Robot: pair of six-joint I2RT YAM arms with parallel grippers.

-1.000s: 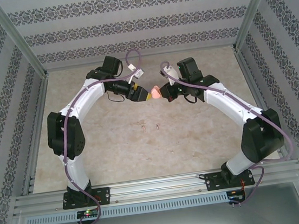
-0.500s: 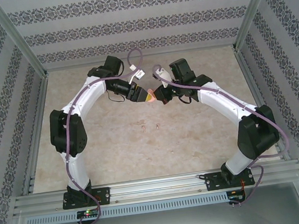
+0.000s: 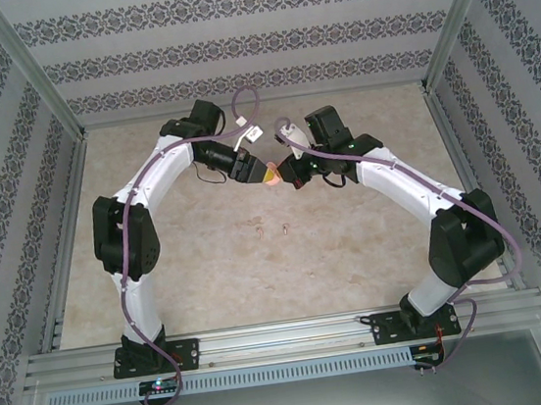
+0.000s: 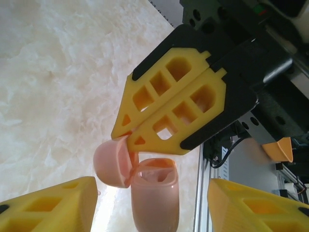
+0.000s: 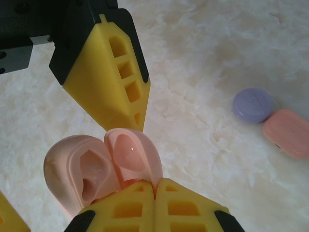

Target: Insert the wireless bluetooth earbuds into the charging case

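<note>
Two earbuds lie on the table [image 3: 210, 269] about midway between its near and far edges: the left earbud [image 3: 260, 230] and the right earbud [image 3: 283, 228]. They are near each other but apart, and too small for me to tell their colour. Beyond them, toward the far edge, my two pincers meet above the table with the charging case [image 4: 155, 203] between them, its lid [image 4: 111, 162] swung open. My right pincer [image 4: 128, 138] is pressed together, its tips pinching the case at the hinge side of the lid. My left pincer [image 4: 152, 186] stands spread, one finger on either side of the case body, with a gap showing on both sides. A purple case [image 5: 253, 105] and a pink case [image 5: 287, 133] lie on the table just beside each other. Step in hand, as I judge it: take the case body in the left pincer. Procedure:

1. Centre the body between the pads.
2. Close on its side walls, below the rim.
3. Stay clear of the lid so it is not knocked shut.
4. Release the right pinch only once the left grip is firm.
5. Leave the cavities unobstructed for the earbuds.
</note>
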